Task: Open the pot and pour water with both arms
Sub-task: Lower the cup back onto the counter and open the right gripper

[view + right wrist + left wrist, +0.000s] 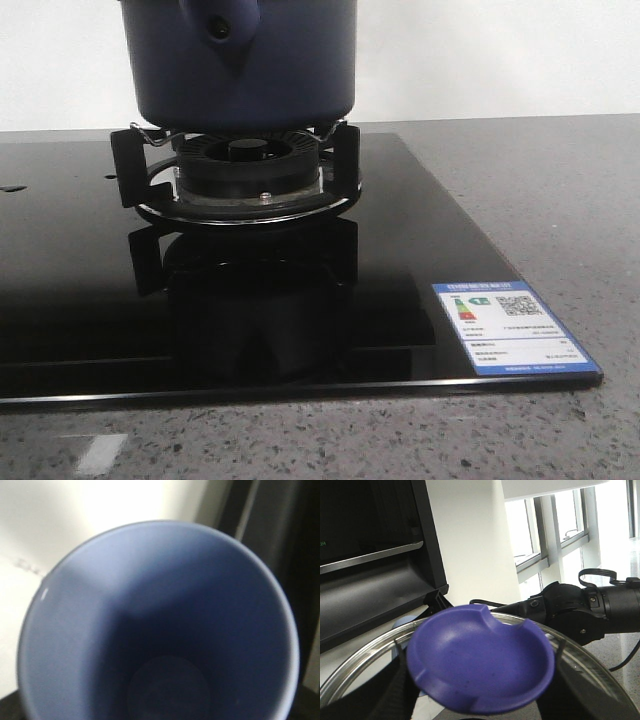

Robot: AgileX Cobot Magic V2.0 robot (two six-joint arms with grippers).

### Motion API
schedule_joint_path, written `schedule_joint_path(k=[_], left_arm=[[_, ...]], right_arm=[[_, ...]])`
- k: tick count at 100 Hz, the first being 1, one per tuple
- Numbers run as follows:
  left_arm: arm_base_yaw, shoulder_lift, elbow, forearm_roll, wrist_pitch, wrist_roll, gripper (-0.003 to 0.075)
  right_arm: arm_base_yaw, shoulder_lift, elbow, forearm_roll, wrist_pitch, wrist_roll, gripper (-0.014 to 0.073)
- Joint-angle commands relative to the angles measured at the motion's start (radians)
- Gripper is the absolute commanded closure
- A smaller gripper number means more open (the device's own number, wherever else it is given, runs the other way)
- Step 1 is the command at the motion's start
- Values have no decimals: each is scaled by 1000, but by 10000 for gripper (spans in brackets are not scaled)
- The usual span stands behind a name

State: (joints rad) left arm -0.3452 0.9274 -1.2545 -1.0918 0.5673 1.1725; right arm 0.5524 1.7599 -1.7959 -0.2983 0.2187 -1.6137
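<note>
**Left end effector.** The left gripper (477, 696) is closed to a narrow setting on the lid knob (480, 665). Its dark fingers (395, 690) show blurred on both sides of the blue knob. The glass lid (360, 655), with its metal rim, hangs under the knob. Wall and window show beyond it, so the lid is judged to be lifted clear.

**Right end effector.** The right gripper's dark fingers show at the lower corners of its wrist view, open to the cup's width. The inside of the pale-blue cup (160, 630) fills the wrist view, which suggests the cup is carried. No water level can be made out in the cup. The black right arm (590, 612) lies just beyond the lid rim.

**Task object.** In the front view the pot (240, 70) sits at 12 o'clock on the burner (245, 165), with its handle stub (222, 28) facing the camera. Its mouth is cropped out. The black cooktop (80, 280) carries a label (508, 327) at 4 o'clock.

**Procedure (judged).** The step in hand is pouring with the lid held off.
1. Hold the lid level and well to the side of the pot mouth.
2. Centre the cup lip over the opening before tilting.
3. Tilt slowly, because the two arms are close together and a fast wrist roll could strike the lid rim.
4. Avoid pushing the pot, which merely rests on the pan support (125, 165).
</note>
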Motion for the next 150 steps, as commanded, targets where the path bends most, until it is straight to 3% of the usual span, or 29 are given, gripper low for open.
schedule_joint_path(k=[1, 22, 42, 69, 93, 104, 124, 150], left_arm=[[-6, -15, -40, -52, -58, -12, 489], [-6, -15, -40, -52, -56, -12, 489], [-6, -15, -40, -52, -43, -12, 489], [-6, -15, -40, -50, 7, -12, 489], [-6, -6, -40, -52, 9, -12, 489], [-6, 4, -34, -64, 12, -12, 489], [-6, 10, 8, -102, 23, -12, 489], [-6, 10, 39, -106, 34, -12, 489]], right_arm=[[-1, -51, -29, -16, -37, -8, 305], [-1, -51, -21, 54, 64, 43, 305], [-1, -75, -21, 298, 72, 337, 305], [-27, -215, -21, 336, 239, 693, 305], [-215, -325, -11, 392, 483, 985, 305], [-329, -379, 94, 552, 451, 997, 305], [-471, -444, 387, 688, 322, 997, 305], [-481, -450, 827, 832, -9, 997, 305]])
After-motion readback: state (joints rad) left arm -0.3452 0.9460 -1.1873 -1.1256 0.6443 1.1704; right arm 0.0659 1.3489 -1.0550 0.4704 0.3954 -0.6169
